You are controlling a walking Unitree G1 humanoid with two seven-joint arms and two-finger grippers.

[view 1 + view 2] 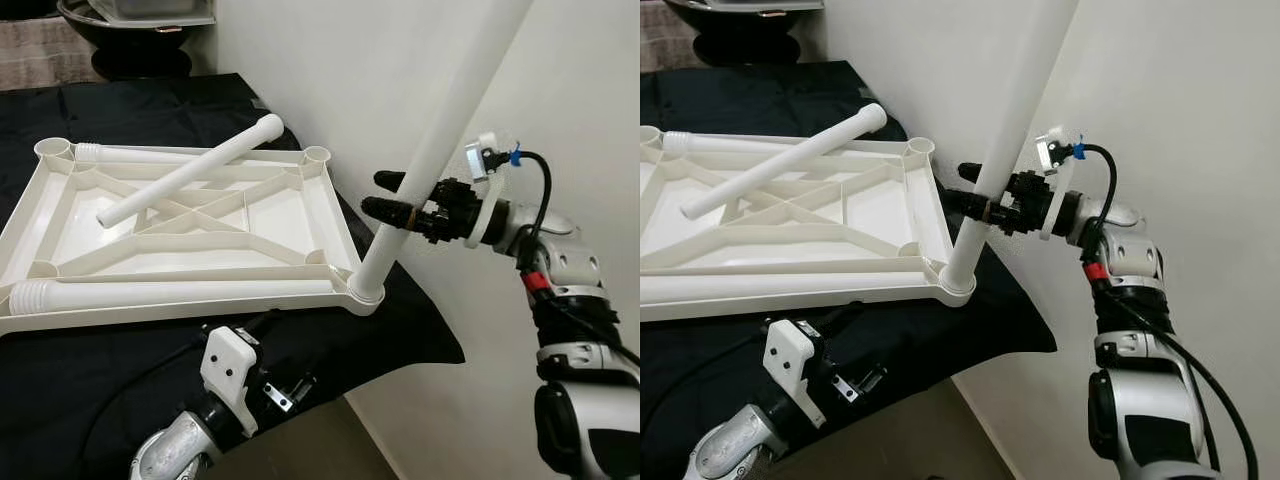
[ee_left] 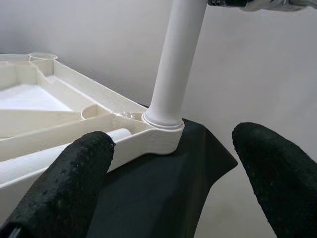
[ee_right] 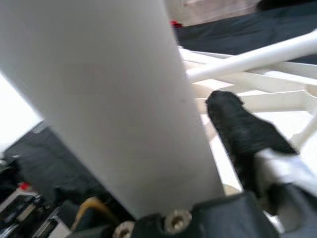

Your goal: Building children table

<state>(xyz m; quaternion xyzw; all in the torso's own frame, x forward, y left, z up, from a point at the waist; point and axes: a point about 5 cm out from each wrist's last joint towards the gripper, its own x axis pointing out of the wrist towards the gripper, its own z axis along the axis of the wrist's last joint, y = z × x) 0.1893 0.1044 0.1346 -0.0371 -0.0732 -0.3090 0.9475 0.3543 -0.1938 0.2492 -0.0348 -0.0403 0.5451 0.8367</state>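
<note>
**Q:** Where does the table stand at this moment?

**A:** The white tabletop (image 1: 190, 215) lies upside down on a desk (image 1: 330, 350) draped in black cloth. One leg (image 1: 440, 150) rises from the tabletop's near corner socket (image 1: 365, 290), its long axis leaning up and away from the tray-like underside toward the wall.

**Q:** Which arm has it?

**A:** The right claw (image 1: 385, 195) holds that leg, one finger on each side of the tube, a little way above the socket. The left claw (image 2: 173, 168) hovers wide apart and empty, just short of the same corner, low at the desk's edge. The right is plainly the working arm; seating the leg looks to turn on bringing the tube square to the socket.

**Q:** What sits inside the upturned top?

**A:** A loose leg (image 1: 190, 170) lies diagonally across the ribs. Another leg (image 1: 170, 293) lies along the near rim, and a fourth (image 1: 190, 155) lies along the far rim. Three corner sockets look open.
</note>
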